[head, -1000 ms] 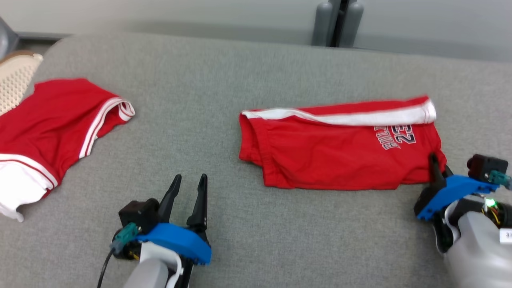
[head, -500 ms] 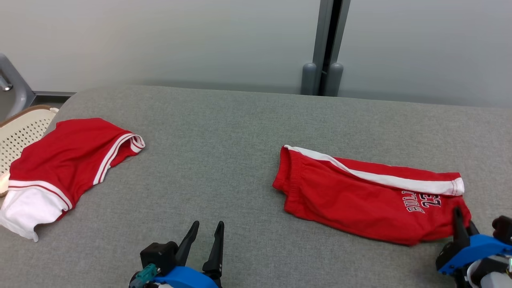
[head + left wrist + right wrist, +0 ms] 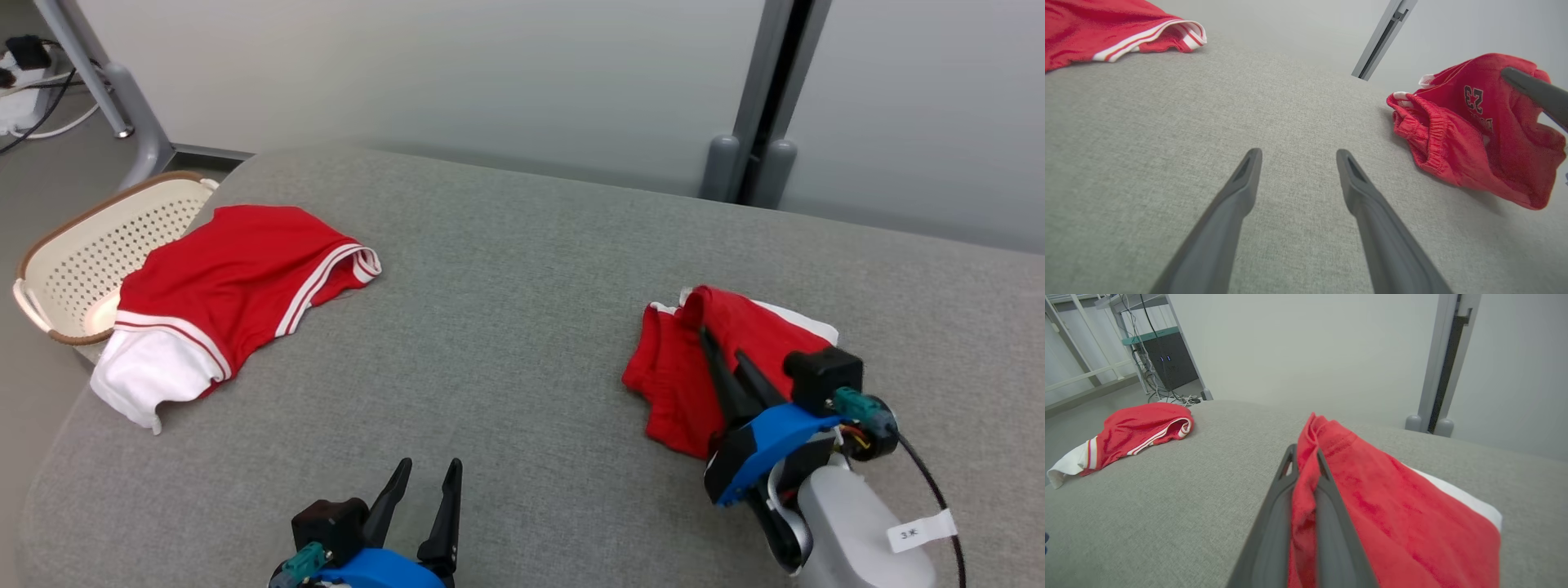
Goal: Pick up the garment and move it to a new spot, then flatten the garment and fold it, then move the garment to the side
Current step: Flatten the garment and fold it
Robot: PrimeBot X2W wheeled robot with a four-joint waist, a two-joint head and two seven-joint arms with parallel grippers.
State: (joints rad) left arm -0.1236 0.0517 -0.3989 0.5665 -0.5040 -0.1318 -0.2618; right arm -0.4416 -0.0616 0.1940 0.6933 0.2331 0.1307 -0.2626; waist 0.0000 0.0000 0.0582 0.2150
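Since the earlier head picture the red shorts [image 3: 673,384] have gone from lying stretched long and flat to being doubled up: the right claw [image 3: 720,341], then low at the leg hem, has lifted that end and carried it over toward the waistband, and the head camera has swung as well. The shorts sit on the right half of the table [image 3: 506,286], lower layer resting on it, upper layer raised in a hump. The right claw [image 3: 1304,451] is pressed together on a ridge of red cloth, which hangs away to one side of its fingers. I judge this to be the fold step, mid-way. The next move calls for bringing the hem level with the waistband, laying it down, and letting go without dragging the lower layer. The cloth looks like soft, limp knit with a gathered elastic waistband, a broad white side stripe and a dark printed 23 [image 3: 1474,98], so it will likely slump and wrinkle unless smoothed. The table's covering is coarse grey weave with rounded edges, probably grippy enough to hold the lower layer. The left claw [image 3: 429,469] rests low near the front, fingers spread and holding nothing. Well apart at far left lies a second red garment [image 3: 237,278] with white trim, partly over a cream perforated basket [image 3: 90,245].
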